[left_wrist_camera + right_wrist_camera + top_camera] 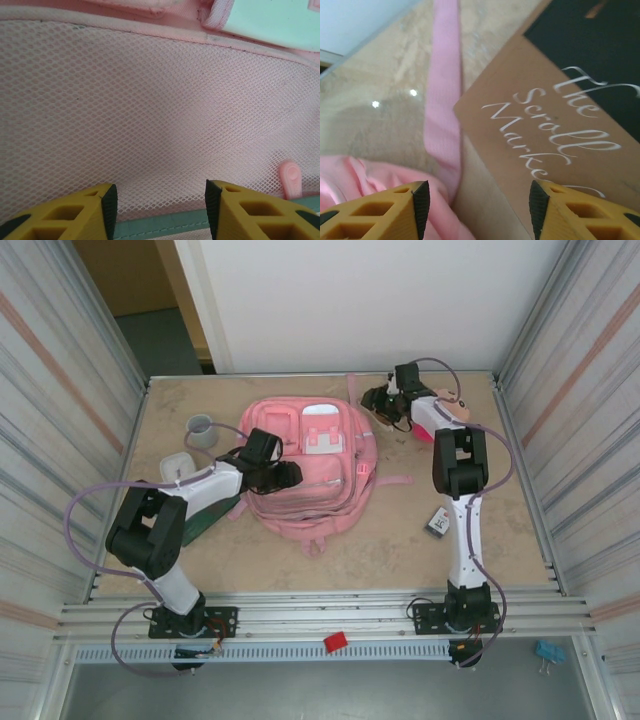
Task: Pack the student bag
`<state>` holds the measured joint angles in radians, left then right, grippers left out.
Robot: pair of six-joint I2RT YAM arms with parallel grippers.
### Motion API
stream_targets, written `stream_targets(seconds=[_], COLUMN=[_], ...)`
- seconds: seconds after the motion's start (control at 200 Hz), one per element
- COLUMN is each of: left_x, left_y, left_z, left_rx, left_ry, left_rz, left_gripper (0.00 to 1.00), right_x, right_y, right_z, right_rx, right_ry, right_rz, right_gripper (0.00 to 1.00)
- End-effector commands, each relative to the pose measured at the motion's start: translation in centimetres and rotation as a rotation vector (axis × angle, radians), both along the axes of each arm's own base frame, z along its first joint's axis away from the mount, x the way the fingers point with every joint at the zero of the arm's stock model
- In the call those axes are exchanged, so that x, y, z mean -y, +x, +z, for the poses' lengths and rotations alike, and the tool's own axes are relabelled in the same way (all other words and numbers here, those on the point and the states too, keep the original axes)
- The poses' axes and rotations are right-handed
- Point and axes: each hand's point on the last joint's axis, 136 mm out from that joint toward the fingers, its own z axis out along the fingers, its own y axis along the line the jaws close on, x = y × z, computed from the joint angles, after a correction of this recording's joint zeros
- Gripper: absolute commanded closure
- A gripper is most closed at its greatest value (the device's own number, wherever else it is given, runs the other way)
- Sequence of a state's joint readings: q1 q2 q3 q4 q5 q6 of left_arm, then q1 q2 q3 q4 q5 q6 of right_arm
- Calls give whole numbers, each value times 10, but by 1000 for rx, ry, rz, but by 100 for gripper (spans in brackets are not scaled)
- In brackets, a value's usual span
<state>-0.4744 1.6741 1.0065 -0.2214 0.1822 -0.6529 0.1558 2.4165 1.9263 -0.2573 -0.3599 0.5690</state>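
Observation:
The student bag (pixel 318 478), large and pink, lies flat in the middle of the table. My left gripper (pixel 281 474) hovers low over its left side. In the left wrist view that gripper (pixel 161 201) is open above pink mesh (pixel 150 110), and a teal stitched strip (pixel 160 229) crosses low between the fingers. My right gripper (pixel 384 400) is at the bag's far right corner. The right wrist view shows it (pixel 479 201) open over the table, between a pink strap (pixel 442 90) and a brown lettered card (pixel 545 130).
A pink-and-tan plush doll (pixel 450 412) lies right of the right gripper. A grey cup (pixel 201 430) and a white tub (pixel 176 466) stand at the left, with a dark green flat item (pixel 218 514) under the left forearm. A small dark packet (pixel 438 522) lies near the right arm.

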Motion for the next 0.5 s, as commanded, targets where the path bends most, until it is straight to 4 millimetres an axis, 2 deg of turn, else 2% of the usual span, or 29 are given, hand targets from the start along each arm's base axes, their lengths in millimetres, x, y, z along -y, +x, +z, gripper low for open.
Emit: stream_targets(seconds=[0.0, 0.19, 0.496], left_x=[-12, -21, -42], left_y=[-1, -4, 3], left_z=[-5, -9, -7], left_rx=[-32, -36, -1], left_ry=[55, 68, 85], left_rz=[13, 31, 74], left_gripper=[49, 49, 48], right_x=[33, 57, 44], right_y=[-59, -111, -212], right_z=[-51, -52, -55], right_rx=[-238, -303, -436], right_ry=[-26, 11, 48], right_rz=[-85, -119, -45], right_gripper=[43, 43, 44])
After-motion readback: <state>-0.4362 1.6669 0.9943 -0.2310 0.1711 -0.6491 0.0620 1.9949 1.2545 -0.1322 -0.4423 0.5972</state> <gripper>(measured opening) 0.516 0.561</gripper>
